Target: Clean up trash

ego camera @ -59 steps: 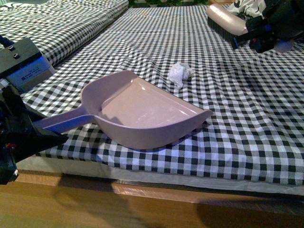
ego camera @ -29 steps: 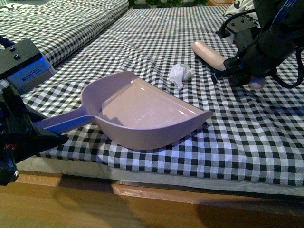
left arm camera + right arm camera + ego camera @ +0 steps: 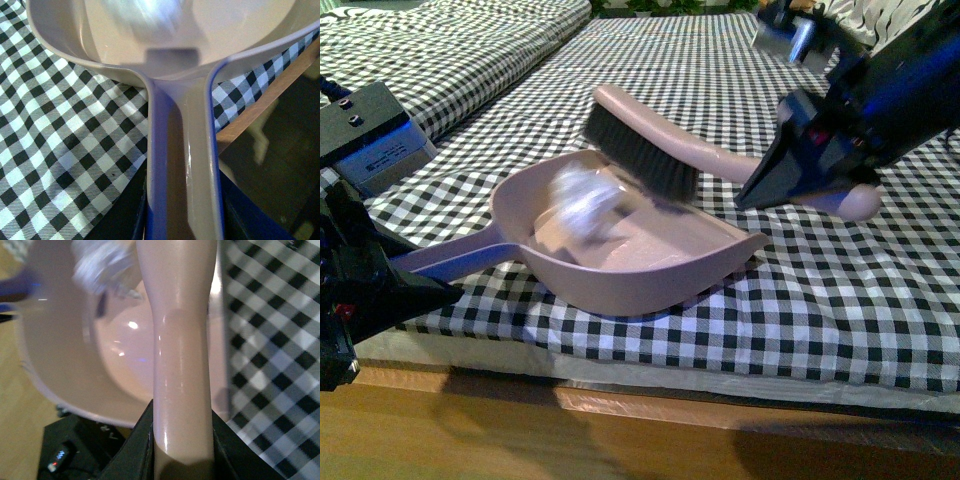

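The blurred white trash lies inside the pinkish dustpan on the checkered surface. Left gripper jaws grip its handle; right gripper jaws grip the brush.

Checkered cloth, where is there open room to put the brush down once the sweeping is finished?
The checkered cloth lies bare right of the dustpan, toward the near edge, and along the far strip beyond the brush. It is crowded at the dustpan's mouth, where brush and trash meet, and on the left by the grey box and the left gripper.
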You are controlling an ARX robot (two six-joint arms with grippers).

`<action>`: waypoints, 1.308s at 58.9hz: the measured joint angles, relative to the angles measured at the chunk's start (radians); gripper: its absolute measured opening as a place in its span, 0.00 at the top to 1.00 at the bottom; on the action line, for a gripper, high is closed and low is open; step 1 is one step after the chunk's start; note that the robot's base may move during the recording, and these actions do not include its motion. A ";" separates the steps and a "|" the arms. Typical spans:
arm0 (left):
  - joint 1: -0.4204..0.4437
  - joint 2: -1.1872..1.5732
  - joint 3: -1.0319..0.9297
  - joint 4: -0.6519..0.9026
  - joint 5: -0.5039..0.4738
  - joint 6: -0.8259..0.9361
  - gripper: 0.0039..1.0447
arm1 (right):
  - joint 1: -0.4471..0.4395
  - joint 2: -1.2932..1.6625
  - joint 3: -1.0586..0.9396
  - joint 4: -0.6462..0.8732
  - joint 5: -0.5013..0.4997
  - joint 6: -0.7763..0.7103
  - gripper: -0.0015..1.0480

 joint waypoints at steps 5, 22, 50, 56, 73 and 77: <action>0.000 0.000 0.000 0.000 0.000 0.000 0.74 | -0.023 -0.061 -0.013 -0.010 -0.003 -0.010 0.81; 0.000 0.000 0.000 0.000 0.000 0.000 0.74 | -0.108 -0.126 -0.065 0.079 0.082 0.014 0.81; -0.005 -0.067 -0.015 0.315 -0.309 -0.344 0.74 | -0.325 -0.418 -0.168 0.287 0.010 0.291 0.81; -0.005 -0.108 0.002 0.329 -0.407 -0.414 0.74 | -0.380 -0.519 -0.190 0.267 -0.060 0.305 0.81; -0.025 -0.311 0.033 0.322 -0.748 -0.529 0.74 | -0.573 -0.753 -0.224 0.260 -0.232 0.399 0.81; -0.055 -0.371 0.033 0.317 -0.792 -0.528 0.74 | -0.608 -0.802 -0.231 0.249 -0.277 0.413 0.81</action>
